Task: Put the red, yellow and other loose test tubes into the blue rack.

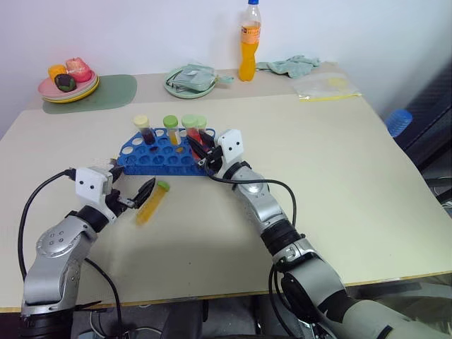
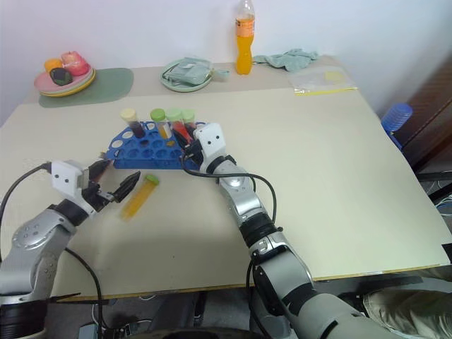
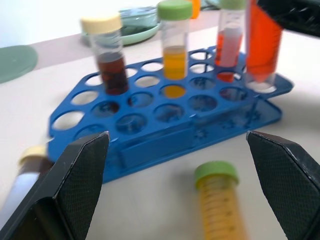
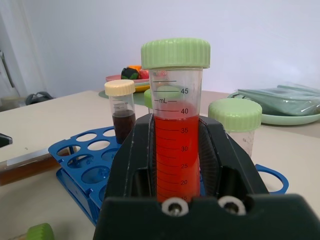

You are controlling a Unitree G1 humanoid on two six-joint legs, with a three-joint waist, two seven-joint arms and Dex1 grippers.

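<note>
The blue rack [image 1: 161, 157] stands mid-table with a dark red tube [image 3: 111, 60], a yellow tube [image 3: 175, 55] and a pinkish-red tube [image 3: 229, 47] upright in it. My right gripper [image 1: 204, 150] is shut on a red-orange green-capped test tube [image 4: 176, 150], upright at the rack's right end with its foot at a corner hole. My left gripper [image 1: 133, 185] is open, level, just in front of the rack. A yellow-orange green-capped tube [image 1: 152, 203] lies on the table below and between its fingers. A pale-capped dark tube [image 3: 27, 162] lies left of it, partly hidden.
An orange drink bottle [image 1: 249, 42] stands at the back. Plates with food [image 1: 68, 85] on a green mat [image 1: 113, 90] are back left, a green dish [image 1: 191, 80] in the middle, a cloth [image 1: 293, 66] and plastic bag [image 1: 326, 87] back right.
</note>
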